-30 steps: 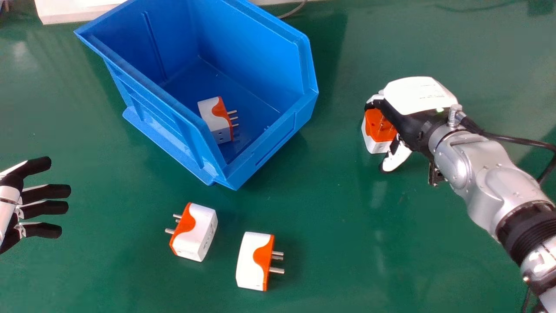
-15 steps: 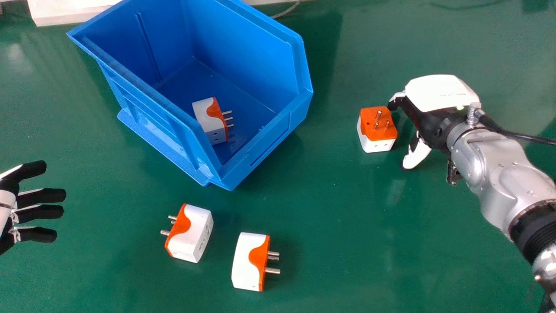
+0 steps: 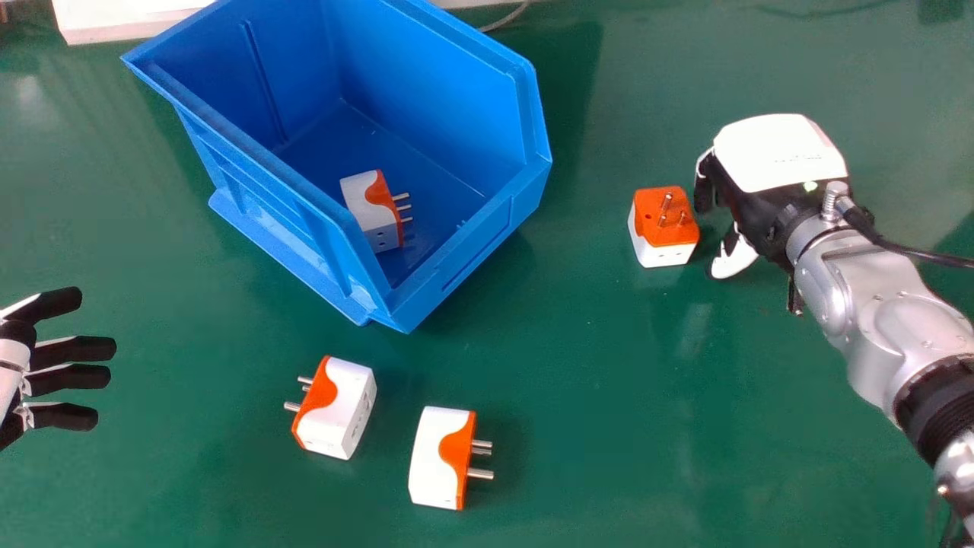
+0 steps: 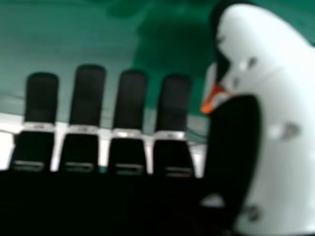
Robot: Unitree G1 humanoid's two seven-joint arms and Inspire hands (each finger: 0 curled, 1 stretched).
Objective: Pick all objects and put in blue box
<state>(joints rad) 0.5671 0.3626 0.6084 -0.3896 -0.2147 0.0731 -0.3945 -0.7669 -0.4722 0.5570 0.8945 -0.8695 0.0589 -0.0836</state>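
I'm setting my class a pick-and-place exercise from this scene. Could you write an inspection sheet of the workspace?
Surface: smooth green table, with light reflections and shadows.
Job's things: blue box holding one white-and-orange plug adapter; three more on the table: a pins-up adapter right of the box, a pins-left adapter and a pins-right adapter nearer the robot.
Clutter: nothing seen.
Grippers: left hand open at the view's left edge; right hand open beside the pins-up adapter, holding nothing.
Cables: black cable at the right wrist; thin cable beyond the box.
Surroundings: white object at the far left.
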